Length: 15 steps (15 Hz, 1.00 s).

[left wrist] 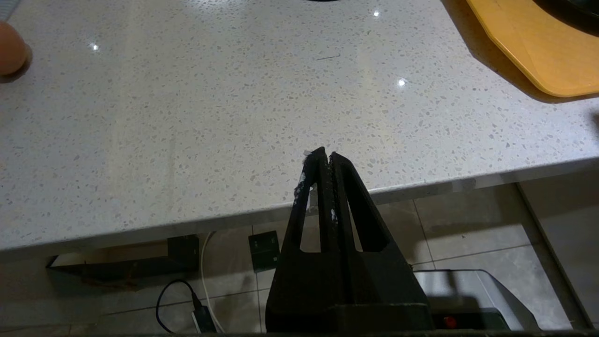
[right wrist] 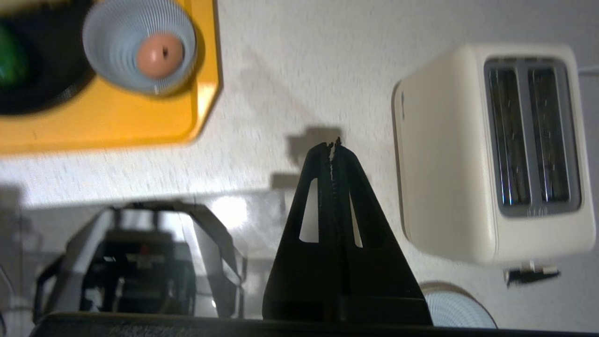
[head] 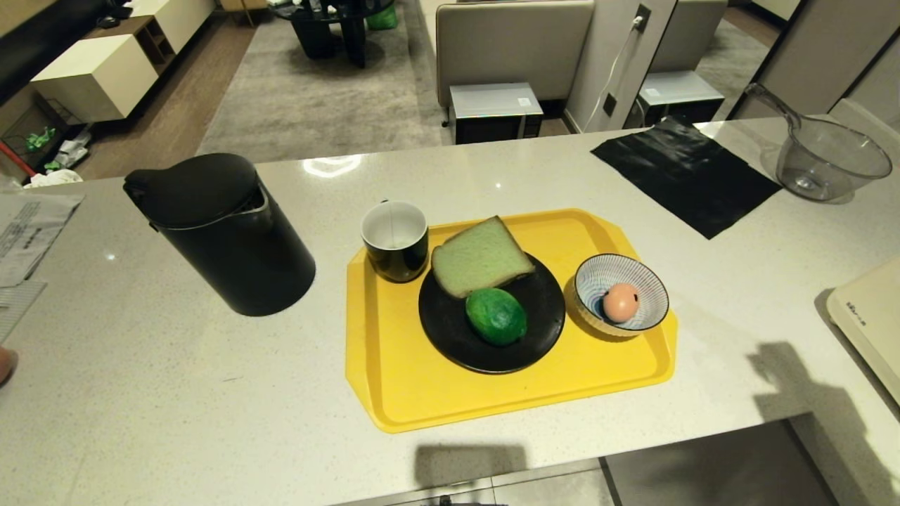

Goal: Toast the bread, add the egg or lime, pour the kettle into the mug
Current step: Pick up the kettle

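1. The thick square slice of pale green bread lies on the round black plate with the glossy dark green lime touching it, so plating looks done.
2. The small black mug with its white inside stands on the yellow plastic tray. The large matte black kettle sits beside the tray, lid on. Whether pouring is done cannot be told.
3. A brownish egg rests in the blue-and-white striped bowl.
4. The left gripper is clenched and empty at the counter edge. The right gripper is likewise clenched, between tray and cream two-slot toaster.
5. The speckled pale stone counter also carries a black mat and a clear measuring jug. A grey rug lies beyond.
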{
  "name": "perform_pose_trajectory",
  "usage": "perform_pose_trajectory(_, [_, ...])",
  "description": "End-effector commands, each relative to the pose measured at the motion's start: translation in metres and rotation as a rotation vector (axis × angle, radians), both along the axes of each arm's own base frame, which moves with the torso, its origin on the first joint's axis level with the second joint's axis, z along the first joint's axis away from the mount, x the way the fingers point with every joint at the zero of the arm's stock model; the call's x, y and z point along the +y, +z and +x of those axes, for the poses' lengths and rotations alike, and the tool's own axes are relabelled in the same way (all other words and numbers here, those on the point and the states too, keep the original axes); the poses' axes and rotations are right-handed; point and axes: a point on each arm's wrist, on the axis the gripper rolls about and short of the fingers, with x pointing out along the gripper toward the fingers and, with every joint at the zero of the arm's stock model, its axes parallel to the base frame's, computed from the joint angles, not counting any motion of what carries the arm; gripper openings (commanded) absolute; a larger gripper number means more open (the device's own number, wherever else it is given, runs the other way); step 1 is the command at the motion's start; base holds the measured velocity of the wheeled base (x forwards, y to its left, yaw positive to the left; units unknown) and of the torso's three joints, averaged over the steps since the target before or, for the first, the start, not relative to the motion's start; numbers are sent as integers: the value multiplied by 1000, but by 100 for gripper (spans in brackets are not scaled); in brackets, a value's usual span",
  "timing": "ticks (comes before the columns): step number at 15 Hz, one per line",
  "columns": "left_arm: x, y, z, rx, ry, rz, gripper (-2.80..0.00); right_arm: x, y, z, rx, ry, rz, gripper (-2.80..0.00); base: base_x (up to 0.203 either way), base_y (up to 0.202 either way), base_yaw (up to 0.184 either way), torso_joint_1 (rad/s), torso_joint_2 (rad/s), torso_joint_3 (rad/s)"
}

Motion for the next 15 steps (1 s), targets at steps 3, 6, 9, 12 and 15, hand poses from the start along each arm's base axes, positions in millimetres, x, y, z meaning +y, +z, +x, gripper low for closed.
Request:
perform_pose_trajectory(3, [0, 0, 0, -1, 1, 0, -280, -10, -59, -83, -87, 58, 22, -280, 0, 0, 0, 0, 0, 0])
perform_pose_trajectory(6, [0, 0, 0, -1, 1, 0, -280, -8, -103, -114, -139, 67, 38, -280, 0, 0, 0, 0, 0, 0])
perform_pose_trajectory(9, [0, 0, 0, -1, 1, 0, -280, -8, -136, -106, -202, 6, 42, -280, 0, 0, 0, 0, 0, 0])
perform_pose_trajectory(12, [0, 0, 0, -1, 1, 0, -280, -8, -166, -89, -295, -28, 38, -280, 0, 0, 0, 0, 0, 0])
perform_pose_trajectory(15, [0, 0, 0, -1, 1, 0, -280, -8, -200, -84, -294, -28, 20, -280, 0, 0, 0, 0, 0, 0])
